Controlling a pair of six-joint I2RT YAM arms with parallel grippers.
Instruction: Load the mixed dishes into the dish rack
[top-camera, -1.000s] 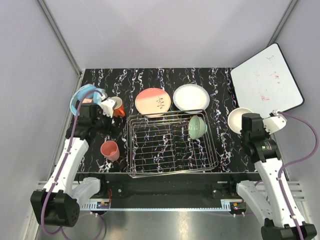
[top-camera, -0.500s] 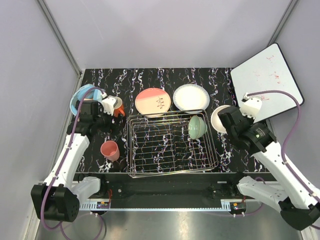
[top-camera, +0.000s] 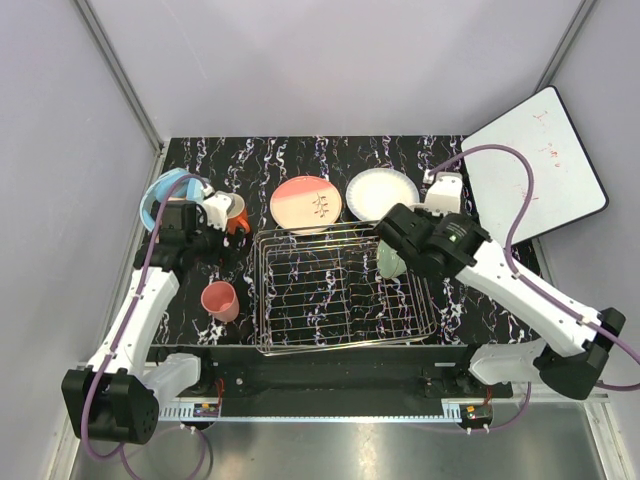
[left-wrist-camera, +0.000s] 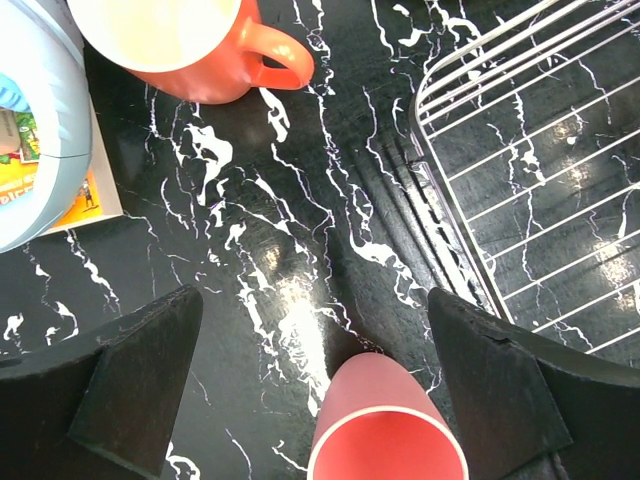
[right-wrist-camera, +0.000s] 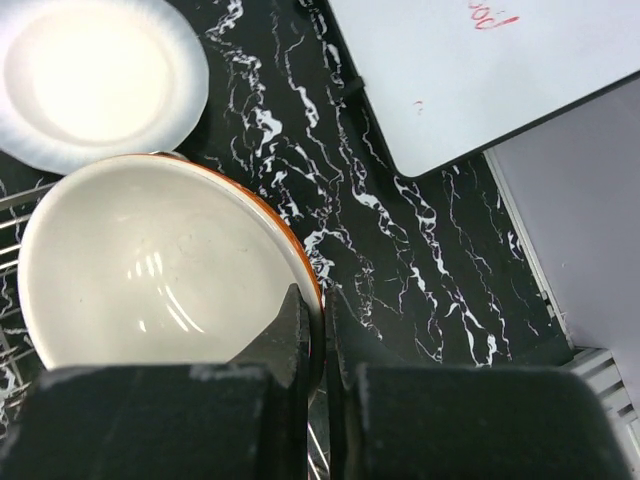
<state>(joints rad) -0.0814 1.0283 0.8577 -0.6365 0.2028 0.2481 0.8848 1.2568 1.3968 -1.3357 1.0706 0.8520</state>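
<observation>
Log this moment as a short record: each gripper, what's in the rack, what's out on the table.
left gripper: open, empty, over the table between the mug and the pink cup
right gripper: jaws shut on the rim of the white-and-orange bowl, at the far right corner of the dish rack
in rack: pale green bowl
on table: pink cup, orange-red mug, salmon-pink plate, white plate
</observation>
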